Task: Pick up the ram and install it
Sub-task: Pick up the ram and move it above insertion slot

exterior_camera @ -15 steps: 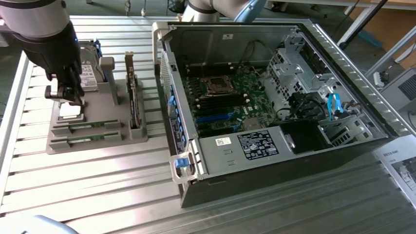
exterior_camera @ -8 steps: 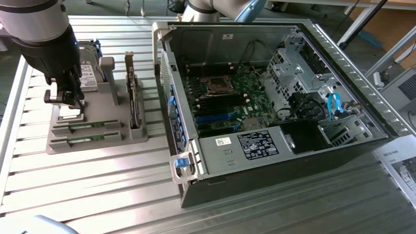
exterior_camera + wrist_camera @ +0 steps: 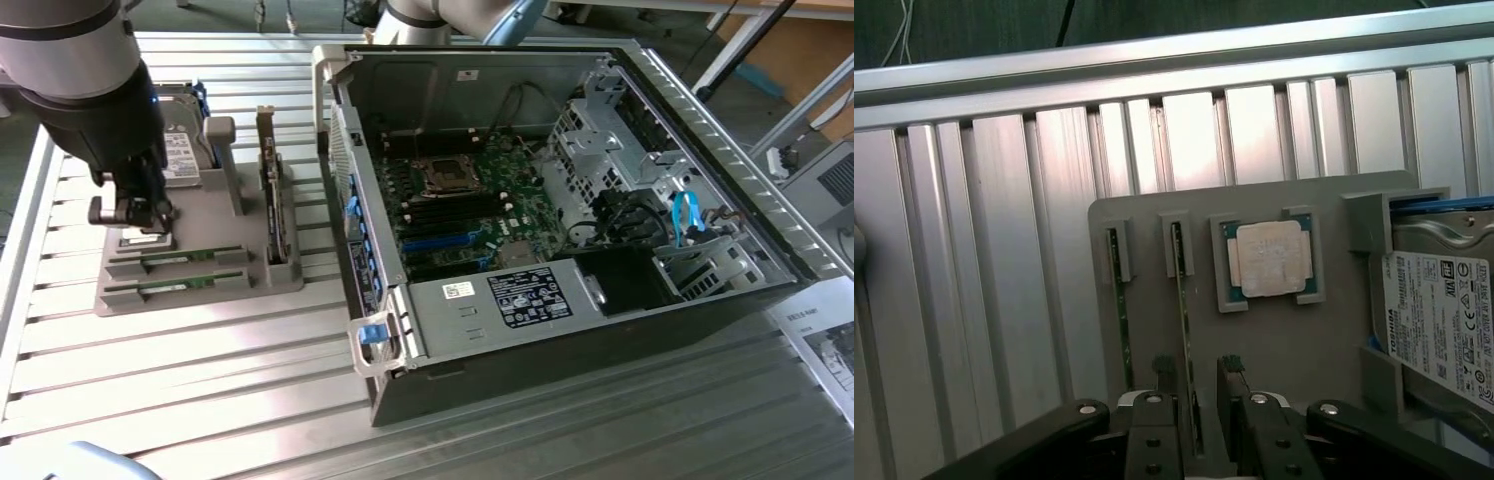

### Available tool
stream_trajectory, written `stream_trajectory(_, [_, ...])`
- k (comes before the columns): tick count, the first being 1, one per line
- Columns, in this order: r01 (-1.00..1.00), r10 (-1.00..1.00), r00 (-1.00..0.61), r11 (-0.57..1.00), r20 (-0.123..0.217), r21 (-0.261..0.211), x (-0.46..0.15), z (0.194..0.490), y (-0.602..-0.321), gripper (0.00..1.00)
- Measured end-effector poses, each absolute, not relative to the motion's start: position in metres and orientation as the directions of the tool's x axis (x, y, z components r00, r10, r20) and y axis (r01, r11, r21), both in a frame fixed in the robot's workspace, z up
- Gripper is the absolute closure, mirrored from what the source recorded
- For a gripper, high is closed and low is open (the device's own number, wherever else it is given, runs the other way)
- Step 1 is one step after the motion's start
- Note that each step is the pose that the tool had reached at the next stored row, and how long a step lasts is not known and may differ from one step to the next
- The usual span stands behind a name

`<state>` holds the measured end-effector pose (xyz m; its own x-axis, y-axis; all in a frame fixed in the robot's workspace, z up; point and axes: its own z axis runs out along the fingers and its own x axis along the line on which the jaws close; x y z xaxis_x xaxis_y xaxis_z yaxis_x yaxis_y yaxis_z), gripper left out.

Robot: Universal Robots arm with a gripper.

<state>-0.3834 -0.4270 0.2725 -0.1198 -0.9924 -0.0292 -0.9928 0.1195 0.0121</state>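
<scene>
Two rams stand on edge in slots of a grey holder (image 3: pixel 1294 340): one ram (image 3: pixel 1182 300) runs down between my fingertips, the other ram (image 3: pixel 1119 310) lies one slot further out. My gripper (image 3: pixel 1196 380) is open, its fingers (image 3: pixel 1164 375) straddling the nearer stick with a gap on each side. In the exterior view the gripper (image 3: pixel 138 225) hangs low over the holder (image 3: pixel 200 275), just above the two green rams (image 3: pixel 180 262).
The holder also carries a CPU (image 3: pixel 1269 258), a silver hard drive (image 3: pixel 1444 320) and an upright card with a metal bracket (image 3: pixel 274 200). The open computer case (image 3: pixel 561 200) with its motherboard lies toward the exterior view's right on the slatted metal table (image 3: pixel 200 380).
</scene>
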Motion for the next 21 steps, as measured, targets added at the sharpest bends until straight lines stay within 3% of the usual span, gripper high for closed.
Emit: stream_trajectory(21, [-0.994,-0.994,-0.109,0.109,-0.029,0.012,-0.383,0.272,-0.439,0.7])
